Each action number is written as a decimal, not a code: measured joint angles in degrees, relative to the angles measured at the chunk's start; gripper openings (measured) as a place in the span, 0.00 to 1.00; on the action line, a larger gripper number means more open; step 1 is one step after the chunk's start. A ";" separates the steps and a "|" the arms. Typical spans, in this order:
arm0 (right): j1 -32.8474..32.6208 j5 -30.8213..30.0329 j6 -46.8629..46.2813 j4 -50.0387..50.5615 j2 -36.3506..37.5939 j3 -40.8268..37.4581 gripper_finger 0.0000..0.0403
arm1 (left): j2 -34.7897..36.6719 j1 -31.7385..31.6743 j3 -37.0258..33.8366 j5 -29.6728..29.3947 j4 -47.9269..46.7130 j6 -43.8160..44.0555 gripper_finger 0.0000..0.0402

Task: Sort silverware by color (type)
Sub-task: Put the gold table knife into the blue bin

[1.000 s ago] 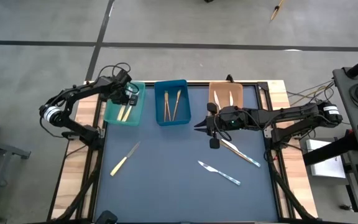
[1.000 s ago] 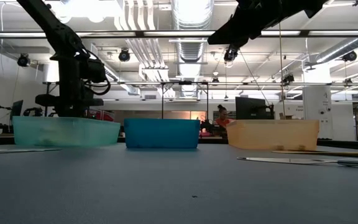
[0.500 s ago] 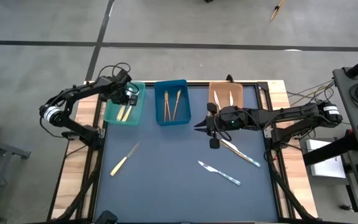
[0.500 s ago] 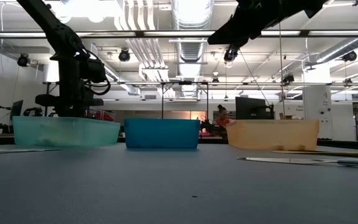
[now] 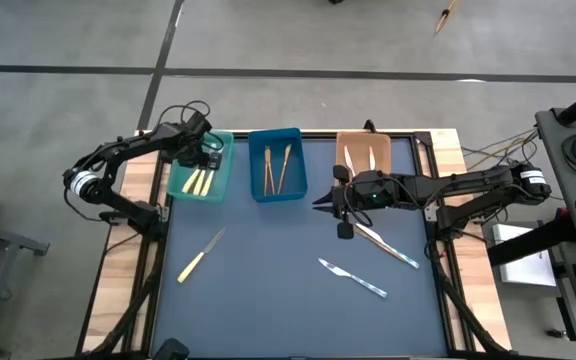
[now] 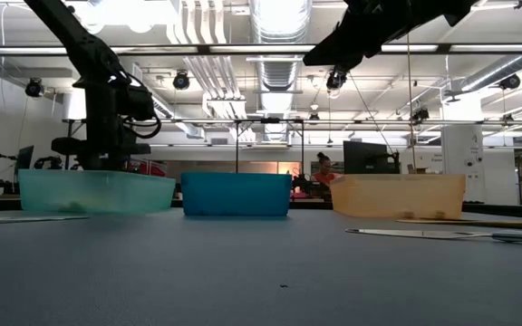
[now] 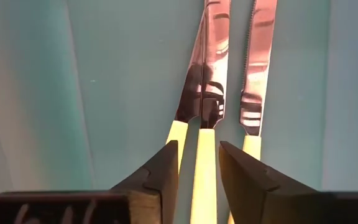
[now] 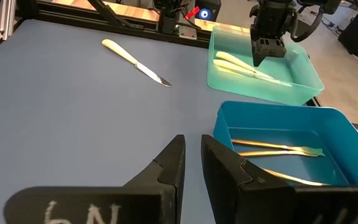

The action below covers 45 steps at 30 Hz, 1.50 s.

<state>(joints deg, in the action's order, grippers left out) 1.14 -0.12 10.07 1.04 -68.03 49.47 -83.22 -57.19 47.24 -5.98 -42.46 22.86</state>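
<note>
Over the teal tray (image 5: pixel 224 178), far-left corner of table: left gripper (image 5: pixel 209 152) hangs just above tray floor, fingers (image 7: pixel 160 171) parted narrow, nothing clamped. A yellow-handled knife (image 7: pixel 205 168) lies flat between them on tray bottom, two more yellow pieces (image 7: pixel 256 74) alongside it, touching or nearly so. Looks like a drop-off just made; L arm's job here judged done.

R gripper (image 5: pixel 320 203) hovers beyond the blue tray (image 5: pixel 257 165), on the side away from teal tray, above bare mat; fingers (image 8: pixel 225 165) nearly together, holding nothing, waiting.

Blue tray next to teal holds three wooden pieces (image 5: pixel 276 170). Orange tray (image 5: pixel 343 143), further along same row, holds two pale pieces.

Still loose on mat: yellow-handled knife (image 5: pixel 199 256) nearest teal tray, near side; wooden knife (image 5: pixel 388 246) and two blue-handled knives (image 5: pixel 355 278) well off toward R arm.

Next, my guess: L lifts clear of tray wall, swings to the loose yellow knife, opens wider, aligns across handle. Thin and flat on mat — a tricky pinch.
</note>
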 joint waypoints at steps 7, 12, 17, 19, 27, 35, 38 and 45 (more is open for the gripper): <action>0.00 -0.02 -0.82 0.00 0.02 0.00 0.11 | 2.20 1.16 -0.02 -0.02 0.02 -3.91 0.30; 0.00 -0.03 -2.89 0.07 0.11 0.14 0.11 | 7.32 5.11 -0.03 -2.16 0.66 -5.90 0.30; 0.00 -0.04 -7.41 -0.08 0.17 1.20 0.11 | 14.46 13.02 -0.04 -2.60 3.79 -3.76 0.30; 0.00 -0.01 -9.39 0.04 0.20 1.22 0.11 | 17.41 17.95 -0.10 -2.66 6.54 -2.16 0.30; -0.13 -0.02 -20.62 3.96 0.15 1.01 0.11 | 24.24 42.89 -0.15 -16.07 16.40 -0.99 0.30; -0.61 0.08 -33.44 10.37 -0.11 0.94 0.11 | 22.81 61.52 -0.17 -29.78 22.25 -5.78 0.30; -1.63 0.13 -36.85 12.49 -0.13 0.92 0.11 | 21.68 65.44 -0.17 -30.82 25.01 -9.38 0.30; -4.18 0.15 -44.44 15.68 -0.13 0.92 0.11 | 19.35 68.29 -0.71 -30.91 35.13 -19.33 0.30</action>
<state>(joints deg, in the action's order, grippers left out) -3.03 0.03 -34.37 16.72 -68.16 50.39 -63.87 11.10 46.54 -36.89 -7.33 3.53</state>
